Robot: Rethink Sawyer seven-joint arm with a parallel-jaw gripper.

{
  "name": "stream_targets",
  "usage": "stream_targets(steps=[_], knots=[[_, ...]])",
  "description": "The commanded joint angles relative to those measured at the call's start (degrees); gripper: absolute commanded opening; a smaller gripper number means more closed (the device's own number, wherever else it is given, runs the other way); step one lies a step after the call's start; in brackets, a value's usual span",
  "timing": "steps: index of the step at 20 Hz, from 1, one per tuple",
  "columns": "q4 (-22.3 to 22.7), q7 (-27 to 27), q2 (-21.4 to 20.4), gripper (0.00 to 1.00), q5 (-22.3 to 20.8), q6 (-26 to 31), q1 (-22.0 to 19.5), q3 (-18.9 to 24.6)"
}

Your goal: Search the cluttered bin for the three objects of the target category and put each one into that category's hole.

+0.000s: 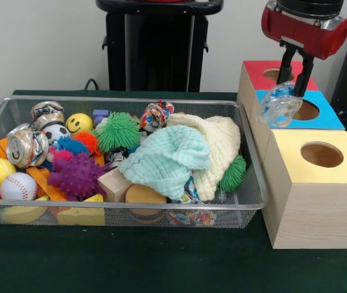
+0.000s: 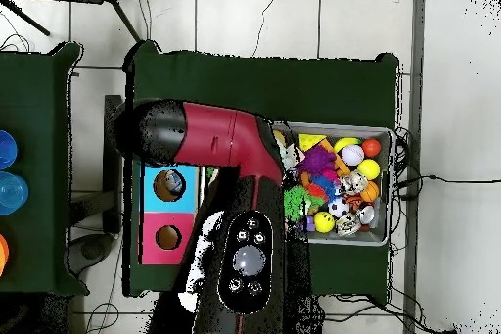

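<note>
Dark green surface [image 1: 131, 262], white wall behind. The jaws [image 1: 294, 78] are pinching a crumpled clear plastic bottle [image 1: 279, 105], which is hanging above the yellow box. Delivery step looks under way; next the arm is needing a small shift over the right hole, then release. The wire bin [image 1: 118, 210] is holding balls, cloths, a crushed can [image 1: 25, 147].

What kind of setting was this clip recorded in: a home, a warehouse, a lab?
Most likely a robotics lab. A wire bin of mixed toys and cloths sits on a green-covered table beside wooden boxes with coloured tops and round holes, and cables trail over the tiled floor.
</note>
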Motion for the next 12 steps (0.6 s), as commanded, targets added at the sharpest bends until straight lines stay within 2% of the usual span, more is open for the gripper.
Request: stream_targets(steps=[1, 12], knots=[[9.3, 7.4, -3.9, 0.0, 1.6, 1.7, -0.6, 1.3], [17.3, 3.3, -9.2, 0.0, 1.4, -1.7, -2.5, 1.9]])
